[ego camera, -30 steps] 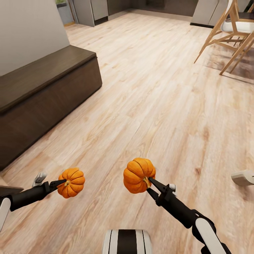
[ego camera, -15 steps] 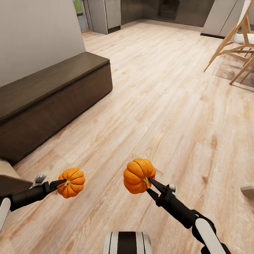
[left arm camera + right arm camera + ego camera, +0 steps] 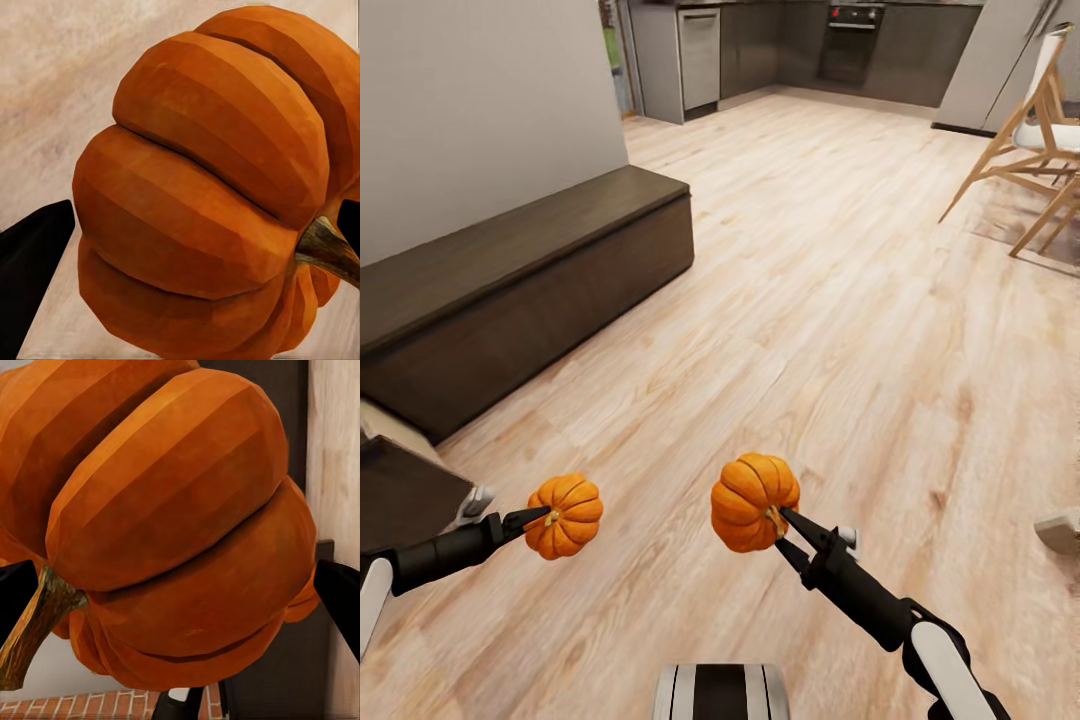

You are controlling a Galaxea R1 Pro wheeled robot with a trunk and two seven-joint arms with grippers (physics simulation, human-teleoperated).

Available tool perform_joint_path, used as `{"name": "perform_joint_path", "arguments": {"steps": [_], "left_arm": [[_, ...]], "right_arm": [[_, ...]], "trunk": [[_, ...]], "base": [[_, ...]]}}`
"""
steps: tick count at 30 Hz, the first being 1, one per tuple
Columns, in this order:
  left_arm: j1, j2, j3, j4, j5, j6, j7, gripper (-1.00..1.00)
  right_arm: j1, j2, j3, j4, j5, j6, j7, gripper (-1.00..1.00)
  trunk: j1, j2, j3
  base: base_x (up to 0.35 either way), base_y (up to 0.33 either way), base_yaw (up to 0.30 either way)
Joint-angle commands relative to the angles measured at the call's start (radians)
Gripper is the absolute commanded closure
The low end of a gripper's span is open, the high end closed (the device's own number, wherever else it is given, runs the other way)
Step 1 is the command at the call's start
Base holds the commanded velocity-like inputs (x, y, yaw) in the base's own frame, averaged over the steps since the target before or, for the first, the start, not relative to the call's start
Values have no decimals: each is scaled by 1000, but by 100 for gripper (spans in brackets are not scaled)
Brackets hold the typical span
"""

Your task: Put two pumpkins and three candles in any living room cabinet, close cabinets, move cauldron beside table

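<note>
You're carrying two pumpkins right now, one per arm, and both are hanging out in front of you over the plank floor (image 3: 830,290). The left gripper (image 3: 546,518) is holding the smaller-looking pumpkin (image 3: 564,515) by its body, and the right gripper (image 3: 778,518) is doing the same with the other pumpkin (image 3: 754,500), fingers wide apart around the body. Up close in the left wrist view its pumpkin (image 3: 202,187) is crowding the lens, so you're only getting dark pieces of both fingers (image 3: 34,277) and the brown stem (image 3: 326,247) running off the edge. Same deal in the right wrist view: that pumpkin (image 3: 165,525) is blocking nearly everything, with two black fingertips (image 3: 341,589) poking in at the sides and the stem (image 3: 34,622) cut off at the corner. The long dark cabinet (image 3: 510,290) is sitting along the wall on your left, well apart from both pumpkins, and its near end is cut off by the frame. At your far left a second dark surface (image 3: 405,495) is poking in, too cropped to identify. Two wooden chairs (image 3: 1025,140) are partly out of frame at the upper right, and a pale object (image 3: 1060,528) at the right edge is too clipped to make out. Grey kitchen units (image 3: 800,45) are lining the far wall.
</note>
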Motion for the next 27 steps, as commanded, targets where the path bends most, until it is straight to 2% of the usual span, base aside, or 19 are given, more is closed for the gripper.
{"name": "perform_joint_path", "arguments": {"steps": [1,15,21,27], "left_arm": [[0,0,0,0,1,1,1,100],[0,0,-1,0,1,2,1,100],[0,-1,9,-5,2,2,0,100],[1,-4,6,-53,2,2,1,100]], "right_arm": [[0,0,0,1,-2,1,0,100],[0,1,0,1,0,-1,0,100],[0,1,0,1,0,0,0,100],[0,1,1,2,0,0,0,100]], "trunk": [[0,0,4],[-7,4,58],[-7,4,58],[-7,4,58]], "base": [[-328,0,1],[-318,0,14],[-53,0,240],[-3,0,281]]}}
